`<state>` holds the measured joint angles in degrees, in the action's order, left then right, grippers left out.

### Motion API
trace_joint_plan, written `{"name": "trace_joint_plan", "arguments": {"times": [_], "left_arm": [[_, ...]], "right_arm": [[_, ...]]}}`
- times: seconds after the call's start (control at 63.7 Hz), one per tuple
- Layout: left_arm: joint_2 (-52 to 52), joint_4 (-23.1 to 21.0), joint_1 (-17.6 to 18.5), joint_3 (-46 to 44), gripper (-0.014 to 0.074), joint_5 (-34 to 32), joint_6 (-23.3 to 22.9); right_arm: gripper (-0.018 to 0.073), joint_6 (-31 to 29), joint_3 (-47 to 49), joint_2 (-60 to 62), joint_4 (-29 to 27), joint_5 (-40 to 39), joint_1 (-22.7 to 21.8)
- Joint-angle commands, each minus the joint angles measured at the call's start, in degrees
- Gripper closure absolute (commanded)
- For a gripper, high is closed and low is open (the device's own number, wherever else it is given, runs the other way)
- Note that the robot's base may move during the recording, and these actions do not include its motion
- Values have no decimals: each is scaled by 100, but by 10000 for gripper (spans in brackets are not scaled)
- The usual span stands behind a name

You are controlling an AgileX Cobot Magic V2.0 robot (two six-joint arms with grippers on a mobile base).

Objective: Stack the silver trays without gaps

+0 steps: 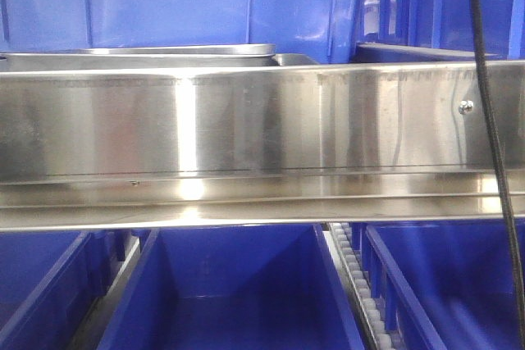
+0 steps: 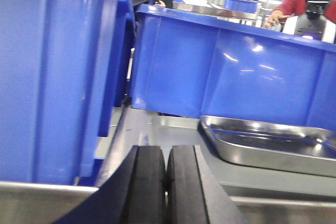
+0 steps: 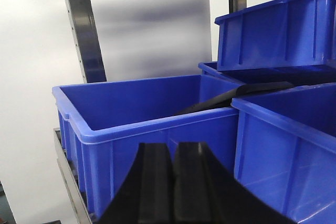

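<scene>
A silver tray lies on the grey shelf in the left wrist view, to the right of and beyond my left gripper, which is shut with nothing between its black pads. In the front view the rim of a silver tray shows just above the long steel rail; how many trays lie there I cannot tell. My right gripper is shut and empty, pointing at the side of a blue bin. No tray shows in the right wrist view.
Blue bins stand close on the left and behind the tray. More blue bins sit below the rail. A black cable hangs at the right. Stacked blue bins fill the right of the right wrist view.
</scene>
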<state>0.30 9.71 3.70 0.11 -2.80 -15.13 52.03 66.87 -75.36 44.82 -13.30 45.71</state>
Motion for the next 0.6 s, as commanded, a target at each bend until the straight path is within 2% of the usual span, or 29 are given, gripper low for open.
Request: {"name": "trace_joint_plan", "arguments": {"times": [0.0,0.126,0.581], "left_arm": [[-30,163,209,-11,602,-131,-28],[-30,162,331,-11,602,-131,-28],[-30,137,-128,-11,602,-131,-28]], "right_arm": [[638,-37,48,51,11,-134,7],[638,-37,48,51,11,-134,7],[638,-37,48,51,11,-134,7]]}}
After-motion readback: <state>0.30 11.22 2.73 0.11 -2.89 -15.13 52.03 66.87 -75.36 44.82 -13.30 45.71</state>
